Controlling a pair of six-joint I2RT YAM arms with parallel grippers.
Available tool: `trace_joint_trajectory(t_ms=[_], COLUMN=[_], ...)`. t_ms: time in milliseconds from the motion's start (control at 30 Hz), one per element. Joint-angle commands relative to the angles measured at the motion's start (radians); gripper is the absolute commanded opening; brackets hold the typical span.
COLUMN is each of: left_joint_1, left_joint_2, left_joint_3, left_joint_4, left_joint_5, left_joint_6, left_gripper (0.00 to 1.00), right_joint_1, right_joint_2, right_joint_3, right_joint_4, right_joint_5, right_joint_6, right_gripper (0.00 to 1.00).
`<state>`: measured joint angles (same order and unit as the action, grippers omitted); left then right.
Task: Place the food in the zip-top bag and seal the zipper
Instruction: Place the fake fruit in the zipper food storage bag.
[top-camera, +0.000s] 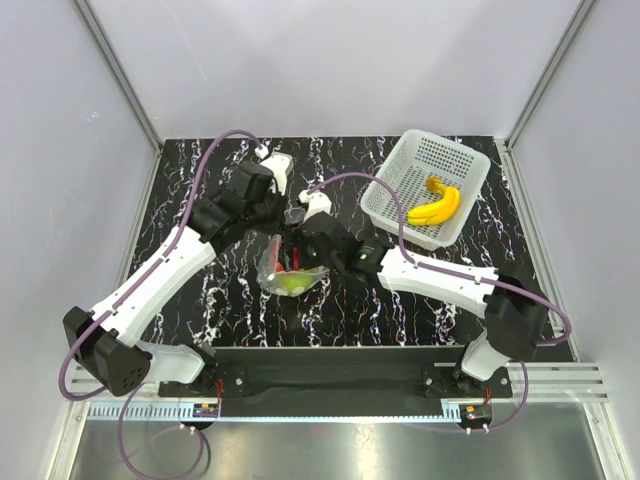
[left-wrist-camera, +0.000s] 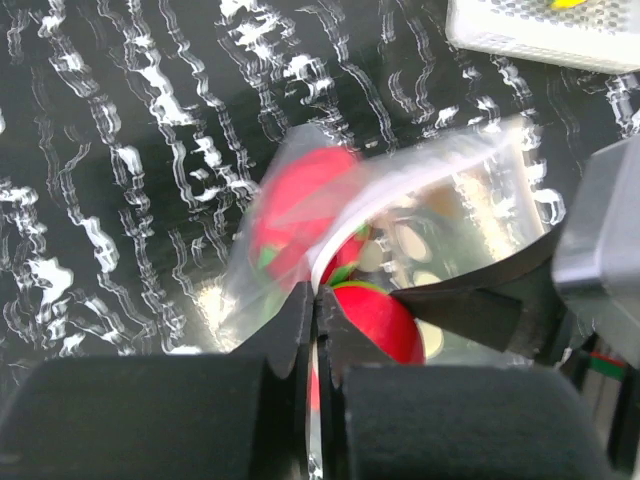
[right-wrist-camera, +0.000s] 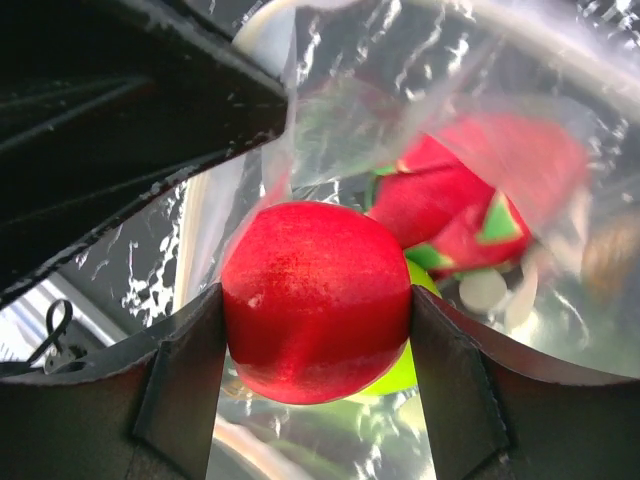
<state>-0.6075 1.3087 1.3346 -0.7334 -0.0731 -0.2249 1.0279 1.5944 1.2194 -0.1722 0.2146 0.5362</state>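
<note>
The clear dotted zip-top bag (top-camera: 285, 265) is held up mid-table, mouth open. My left gripper (left-wrist-camera: 318, 305) is shut on the bag's mouth edge (left-wrist-camera: 322, 268). My right gripper (right-wrist-camera: 316, 335) is shut on the red round fruit (right-wrist-camera: 315, 300) and holds it inside the bag's mouth. The red green-topped fruit (right-wrist-camera: 450, 215) and the green round fruit (right-wrist-camera: 395, 370) lie inside the bag beyond it. The green fruit shows through the bag in the top view (top-camera: 293, 283). The yellow banana bunch (top-camera: 436, 205) lies in the basket.
A white perforated basket (top-camera: 395, 190) stands at the back right on the black marbled table (top-camera: 200, 300). Its corner shows in the left wrist view (left-wrist-camera: 540, 35). Grey walls enclose the table on three sides.
</note>
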Motion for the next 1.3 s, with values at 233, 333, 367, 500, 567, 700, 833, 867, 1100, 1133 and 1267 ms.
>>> trace_joint_trajectory(t_ms=[233,333,367,500,567,700,833,867,1100,1133,1267], left_joint_1=[0.009,0.014,0.014,0.026,0.034,0.040,0.041,0.041,0.049,0.049,0.051], left_joint_2=[-0.023,-0.028,-0.029,-0.040,-0.046,-0.051,-0.045,-0.045,-0.052,-0.052,-0.048], left_joint_3=[0.026,0.026,0.026,0.028,0.029,0.025,0.029,0.029,0.029,0.029,0.028], left_joint_4=[0.029,0.031,0.031,0.032,0.031,0.035,0.031,0.032,0.035,0.034,0.035], left_joint_5=[0.006,0.010,0.010,0.016,0.019,0.019,0.025,0.027,0.035,0.039,0.044], left_joint_6=[0.002,0.001,0.001,0.001,0.001,-0.001,-0.001,-0.001,-0.002,-0.002,-0.002], left_gripper=[0.00,0.00,0.00,0.00,0.00,0.00,0.00,0.00,0.00,0.00,0.00], right_joint_1=[0.040,0.041,0.041,0.043,0.043,0.041,0.041,0.043,0.041,0.041,0.043], right_joint_2=[0.067,0.041,0.029,-0.052,-0.080,-0.154,-0.209,-0.221,-0.209,-0.199,-0.131], right_joint_3=[-0.004,-0.053,-0.064,-0.107,-0.121,-0.130,-0.133,-0.132,-0.103,-0.086,-0.051], right_joint_4=[0.163,0.220,0.230,0.258,0.254,0.217,0.177,0.137,0.066,0.062,0.060], right_joint_5=[-0.037,-0.017,-0.015,0.002,0.012,0.031,0.066,0.074,0.057,0.051,0.054], right_joint_6=[-0.024,-0.018,-0.015,-0.015,-0.015,-0.018,-0.016,-0.016,-0.035,-0.036,-0.038], right_gripper=[0.49,0.69,0.72,0.84,0.85,0.89,0.85,0.83,0.54,0.54,0.54])
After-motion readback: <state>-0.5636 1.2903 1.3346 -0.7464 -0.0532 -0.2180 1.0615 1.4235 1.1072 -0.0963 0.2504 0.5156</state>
